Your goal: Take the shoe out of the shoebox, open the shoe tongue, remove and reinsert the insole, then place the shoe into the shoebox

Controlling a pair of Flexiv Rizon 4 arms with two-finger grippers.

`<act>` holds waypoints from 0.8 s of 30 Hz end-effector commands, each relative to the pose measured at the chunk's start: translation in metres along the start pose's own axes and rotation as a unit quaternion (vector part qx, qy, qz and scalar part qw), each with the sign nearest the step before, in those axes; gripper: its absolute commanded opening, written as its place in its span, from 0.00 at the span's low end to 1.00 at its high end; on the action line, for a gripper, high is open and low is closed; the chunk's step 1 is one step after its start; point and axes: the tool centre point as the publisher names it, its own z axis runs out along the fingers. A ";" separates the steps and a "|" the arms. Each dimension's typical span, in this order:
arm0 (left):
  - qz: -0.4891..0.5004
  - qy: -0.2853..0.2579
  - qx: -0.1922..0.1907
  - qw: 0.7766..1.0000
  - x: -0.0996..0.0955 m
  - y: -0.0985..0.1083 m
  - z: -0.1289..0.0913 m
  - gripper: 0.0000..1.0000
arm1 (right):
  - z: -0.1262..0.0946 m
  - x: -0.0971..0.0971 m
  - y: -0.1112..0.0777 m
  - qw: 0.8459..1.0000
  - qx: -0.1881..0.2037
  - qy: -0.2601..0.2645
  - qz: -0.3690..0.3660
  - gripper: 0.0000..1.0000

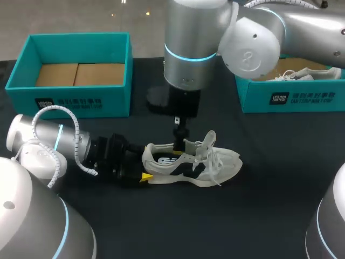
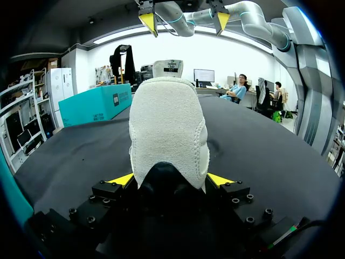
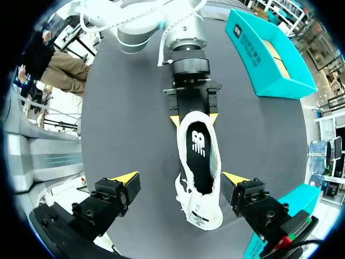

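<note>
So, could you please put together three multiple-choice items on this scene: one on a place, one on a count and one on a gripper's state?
1. Where is the shoe?
A. inside a box
B. on the table
C. on top of a box lid

2. How many teal boxes stand on the table?
A. one
B. two
C. three

3. How is the right gripper?
A. open above the shoe
B. shut on the laces
C. shut on a box wall

Answers:
1 B: the shoe lies on the dark table, its heel clamped by the left gripper.
2 B: the left box and the right box are the only ones.
3 A: its jaws stand apart on either side of the shoe and touch nothing.
</note>
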 end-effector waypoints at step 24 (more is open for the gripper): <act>0.000 0.000 -0.002 1.000 -0.004 0.006 0.003 0.00 | 0.050 -0.029 0.011 0.999 0.012 0.014 0.043 0.00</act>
